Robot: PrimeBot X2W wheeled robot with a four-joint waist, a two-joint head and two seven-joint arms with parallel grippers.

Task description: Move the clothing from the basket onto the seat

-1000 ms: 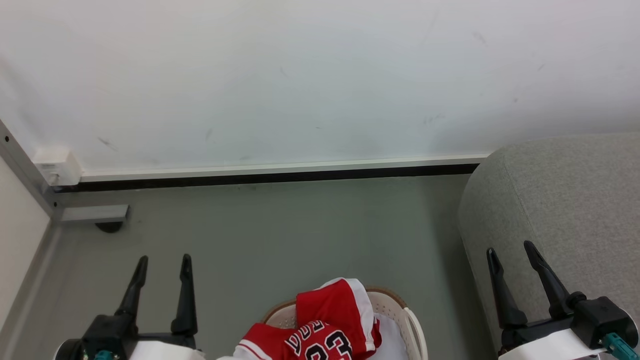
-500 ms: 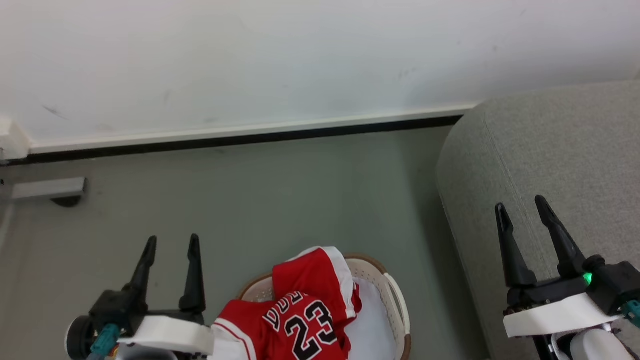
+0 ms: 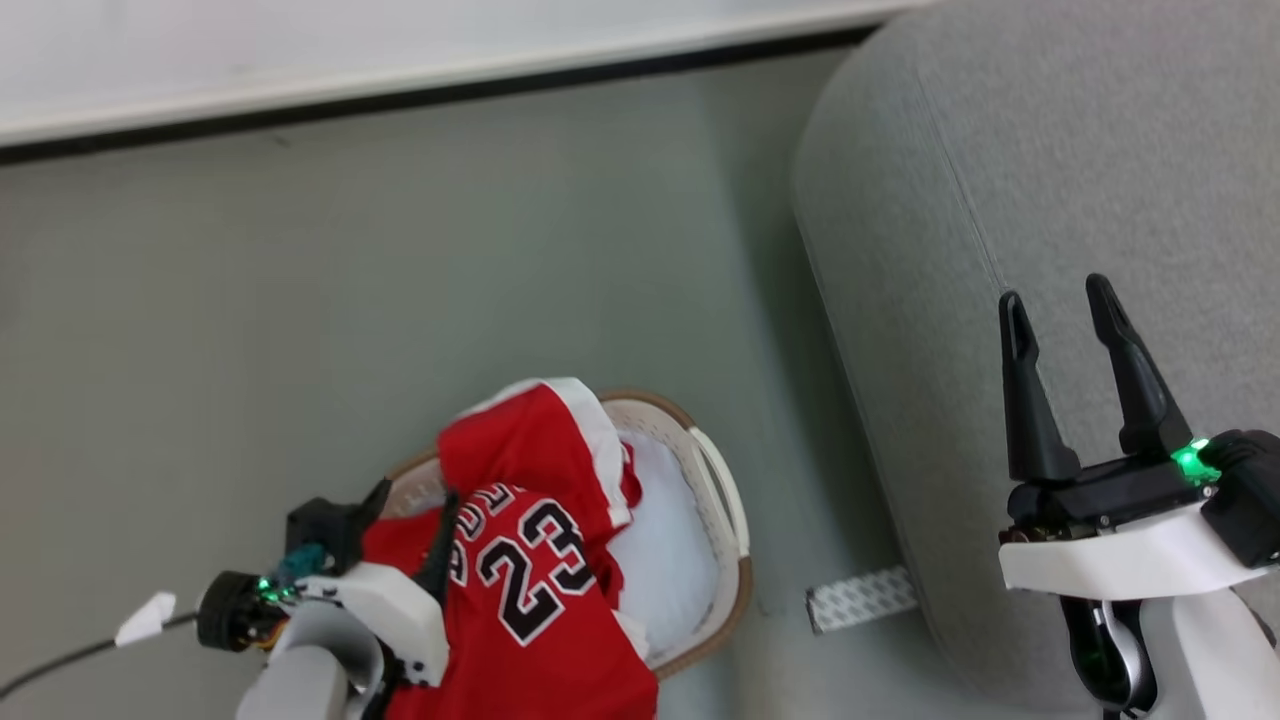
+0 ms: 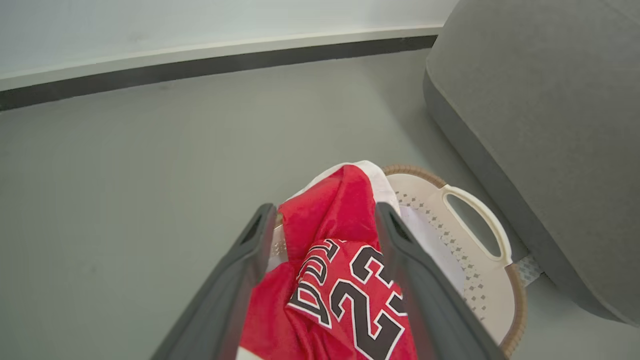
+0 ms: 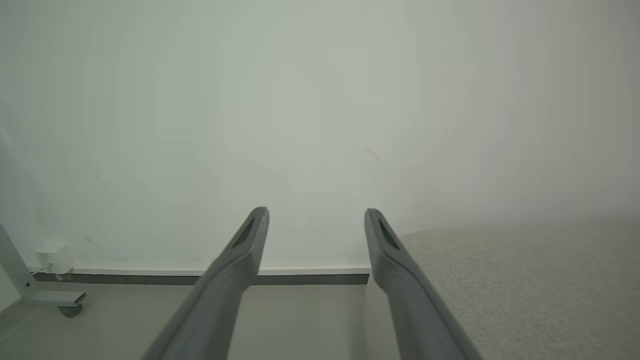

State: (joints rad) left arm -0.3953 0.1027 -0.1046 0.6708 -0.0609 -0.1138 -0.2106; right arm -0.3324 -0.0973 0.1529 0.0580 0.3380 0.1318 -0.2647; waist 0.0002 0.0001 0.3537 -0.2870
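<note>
Atop the basket (image 3: 727,492), the clothing (image 3: 545,610) runs lengthwise toward its far rim.

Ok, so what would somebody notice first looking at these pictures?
The bright red jersey with its black 23, heaped with red shorts in the cream basket on the floor, low in the head view. The open left gripper frames that pile, and the big grey seat looms to the right, with the open right gripper seen against it.

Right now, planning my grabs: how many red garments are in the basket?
2: jersey on top, nearer the robot; shorts draped over the far rim of the basket. Others may hide underneath.
</note>
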